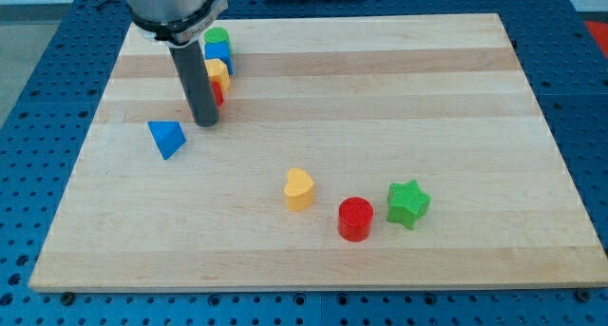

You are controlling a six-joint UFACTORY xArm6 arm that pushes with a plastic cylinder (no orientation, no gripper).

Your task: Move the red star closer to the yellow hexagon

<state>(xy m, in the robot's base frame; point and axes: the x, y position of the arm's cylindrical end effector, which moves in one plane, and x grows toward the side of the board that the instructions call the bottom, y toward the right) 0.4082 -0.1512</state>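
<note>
One broad board of pale, striped wood [380, 88] fills most of the view, lying on a blue perforated bench [47, 41] that shows round its edges. Next in size comes our arm's dark straight rod [195, 79], descending from a round metal mount [169, 3] at the view's top left; my tip [206, 124] rests on the board and grips nothing, being a plain rod with no jaws to open or close. Just to the view's right of the rod stands a tight cluster of small blocks, partly hidden by it: a green block [218, 35] at the top, a blue block [221, 52] under it, then the yellow block [218, 72] (its hexagon shape we cannot confirm from here), and lowest a sliver of the red block [218, 94], whose star outline is mostly covered. That red piece sits touching or just beside the yellow one, with my tip just at its lower left. Below and left of my tip lies a blue pyramid-like block [166, 138], apart from it. Well apart, toward the view's bottom, sit a green star [408, 203], a red cylinder [356, 219] and a yellow heart-shaped block [299, 188], near one another.
</note>
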